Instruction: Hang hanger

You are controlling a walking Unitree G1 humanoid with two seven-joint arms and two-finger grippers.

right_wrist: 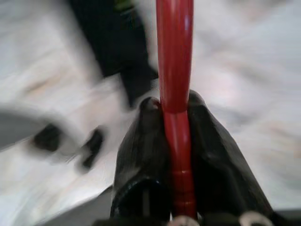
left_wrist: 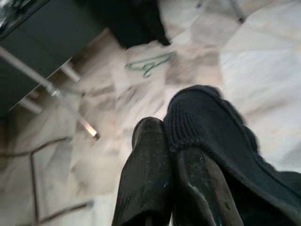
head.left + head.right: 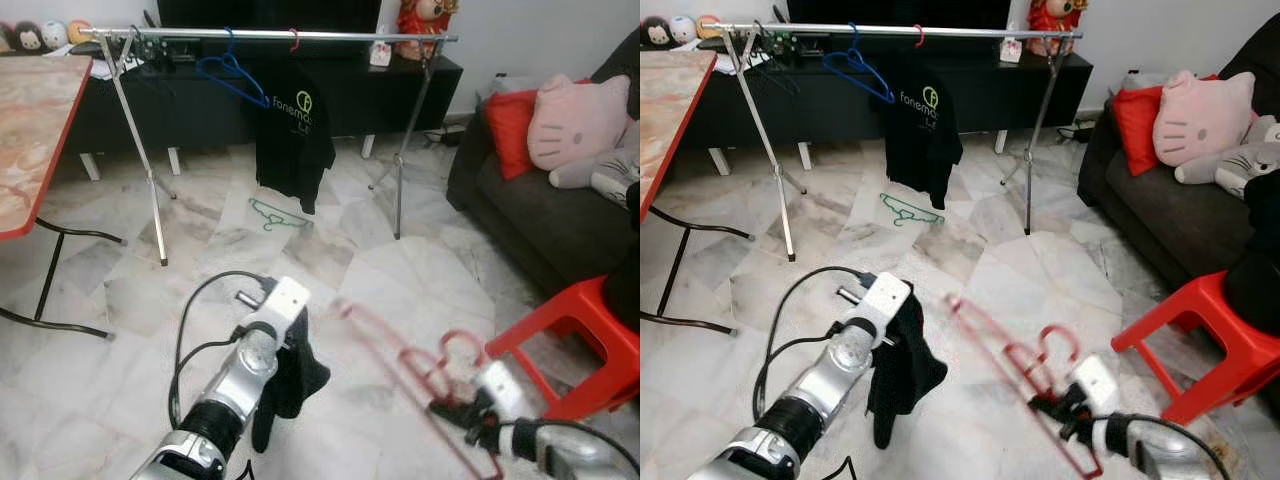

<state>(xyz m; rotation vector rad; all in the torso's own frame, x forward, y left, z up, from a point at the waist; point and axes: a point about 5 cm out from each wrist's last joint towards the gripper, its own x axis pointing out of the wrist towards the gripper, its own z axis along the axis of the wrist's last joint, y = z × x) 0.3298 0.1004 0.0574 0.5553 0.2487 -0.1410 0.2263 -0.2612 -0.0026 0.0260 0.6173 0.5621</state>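
The red hanger (image 3: 1015, 365) is being gripped by the closed right end effector (image 3: 1065, 408), long axis slanting up toward the clothes rail (image 3: 270, 35), well ahead; black cloth (image 3: 900, 375) is being pinched by the left end effector (image 2: 174, 155).

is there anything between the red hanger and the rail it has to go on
Nothing visible stands in the way. The right pincer holds the red hanger low over open marble floor, and the rail is across the room. A green hanger lies flat on the floor below the hung black shirt. The rail has bare stretches.
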